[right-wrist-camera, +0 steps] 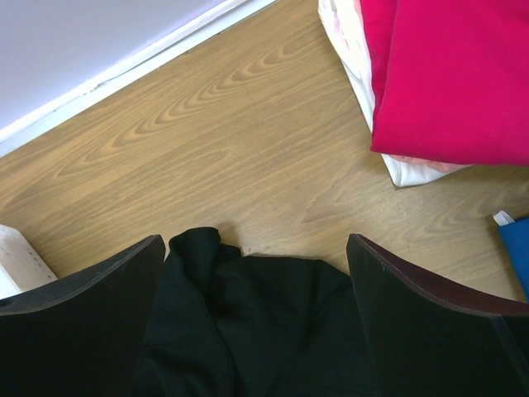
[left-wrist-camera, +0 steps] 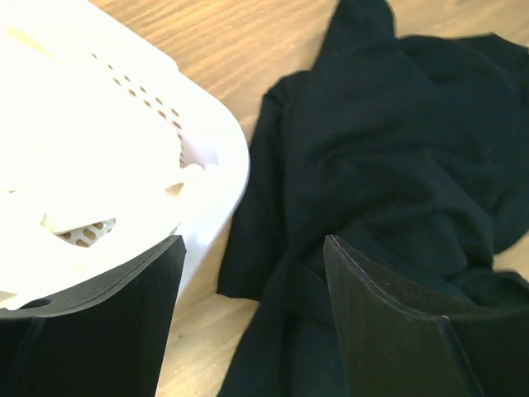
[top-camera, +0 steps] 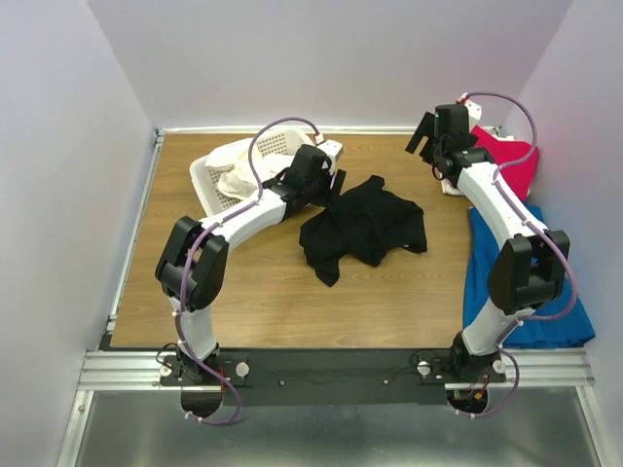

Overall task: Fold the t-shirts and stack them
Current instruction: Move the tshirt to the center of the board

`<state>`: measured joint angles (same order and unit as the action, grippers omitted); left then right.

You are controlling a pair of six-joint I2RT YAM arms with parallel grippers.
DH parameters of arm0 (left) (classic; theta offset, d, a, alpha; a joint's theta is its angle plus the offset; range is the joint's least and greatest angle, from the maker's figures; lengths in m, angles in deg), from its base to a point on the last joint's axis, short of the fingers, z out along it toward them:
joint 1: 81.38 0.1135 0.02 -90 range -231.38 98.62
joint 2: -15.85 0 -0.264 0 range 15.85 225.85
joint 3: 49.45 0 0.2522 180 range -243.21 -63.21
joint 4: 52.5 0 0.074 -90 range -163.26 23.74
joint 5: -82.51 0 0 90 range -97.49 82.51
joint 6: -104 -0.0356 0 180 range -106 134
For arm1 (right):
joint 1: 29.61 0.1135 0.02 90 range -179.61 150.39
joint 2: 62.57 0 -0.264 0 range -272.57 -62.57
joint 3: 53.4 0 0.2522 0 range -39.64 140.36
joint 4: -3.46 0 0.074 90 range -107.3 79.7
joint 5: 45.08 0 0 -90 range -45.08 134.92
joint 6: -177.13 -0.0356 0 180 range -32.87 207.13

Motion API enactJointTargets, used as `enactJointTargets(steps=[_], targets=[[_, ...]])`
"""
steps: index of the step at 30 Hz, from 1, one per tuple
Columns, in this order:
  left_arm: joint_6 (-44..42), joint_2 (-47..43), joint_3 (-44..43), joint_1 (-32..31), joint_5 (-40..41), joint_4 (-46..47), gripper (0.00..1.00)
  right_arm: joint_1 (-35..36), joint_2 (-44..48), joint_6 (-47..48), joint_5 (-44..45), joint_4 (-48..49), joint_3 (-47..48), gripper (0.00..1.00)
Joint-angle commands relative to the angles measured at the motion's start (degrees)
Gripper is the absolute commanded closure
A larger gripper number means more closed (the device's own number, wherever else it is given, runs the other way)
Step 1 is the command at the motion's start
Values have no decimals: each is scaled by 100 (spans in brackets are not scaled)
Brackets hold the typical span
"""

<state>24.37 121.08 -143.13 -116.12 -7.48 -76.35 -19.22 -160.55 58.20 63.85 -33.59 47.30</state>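
Noted 1 black t-shirt (top-camera: 362, 229) lying crumpled and unfolded near the middle of the wooden table (top-camera: 253, 282), sleeves and hem bunched, print not visible. Found its left edge just beside the white lattice basket (top-camera: 216, 180), which sits tipped at the far left; cannot tell from the wrist view whether cloth and basket rim touch. Saw a cream-white t-shirt (top-camera: 238, 180) heaped inside that basket. Logged the left gripper (left-wrist-camera: 253, 248) low over the gap between basket rim and black cloth, jaws spread apart, nothing pinched between them. Logged the right gripper (right-wrist-camera: 256, 244) raised at the far right of the table, jaws fully spread, empty, with the far edge of the black shirt showing below it in its own camera. Recorded a crimson red t-shirt (right-wrist-camera: 446, 74) folded flat at the far right corner, resting on a folded white t-shirt (right-wrist-camera: 355, 58) whose edges stick out beneath on the left and near sides. Noted a blue cloth (top-camera: 487, 282) spread along the right edge of the table, near the right arm's base, well apart from the black shirt.
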Motion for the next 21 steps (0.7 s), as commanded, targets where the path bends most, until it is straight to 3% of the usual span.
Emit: enactJointTargets(steps=[1,8,21], targets=[[298,533,-348,11,201,-670,22,7,-143,1,-22,-71,218,0],[536,270,64,38,-177,-345,23,7,-248,36,-74,-79,306,0],[1002,323,363,802,842,-705,23,15,-459,54,-180,-79,544,0]])
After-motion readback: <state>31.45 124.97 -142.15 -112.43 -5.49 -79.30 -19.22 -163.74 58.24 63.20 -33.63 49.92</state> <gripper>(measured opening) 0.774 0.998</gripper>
